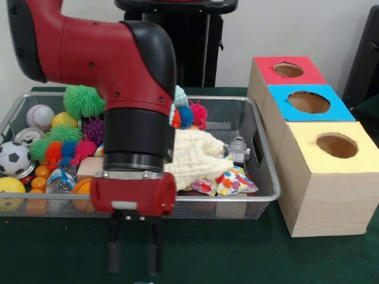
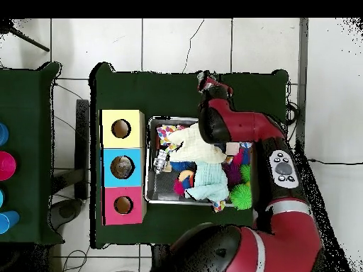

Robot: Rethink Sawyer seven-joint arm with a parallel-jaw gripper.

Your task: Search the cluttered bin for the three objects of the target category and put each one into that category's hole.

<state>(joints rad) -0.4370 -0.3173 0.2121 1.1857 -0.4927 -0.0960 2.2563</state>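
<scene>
The gripper (image 1: 134,253) hung outside the near wall of the wire bin (image 1: 267,158), low over the green tabletop (image 1: 237,248), its two fingers (image 1: 113,255) spread apart with nothing between them. The task's things could not be picked out, since the target category was not shown; whatever they were, they lay somewhere in the bin's clutter.

The likeliest trouble was the cream cloth (image 1: 195,157) draped over the middle of the bin, which probably hid items beneath it; a blind grab there could snag fabric instead of a target. The balls on the left, such as the soccer ball (image 1: 13,158) and baseball (image 1: 39,116), looked prone to rolling away under a closing pinch. A low swing back could catch the bin's rim, and the three holes, in the red box (image 1: 288,69), blue box (image 1: 308,102) and yellow box (image 1: 336,145), invited a wrong drop.
</scene>
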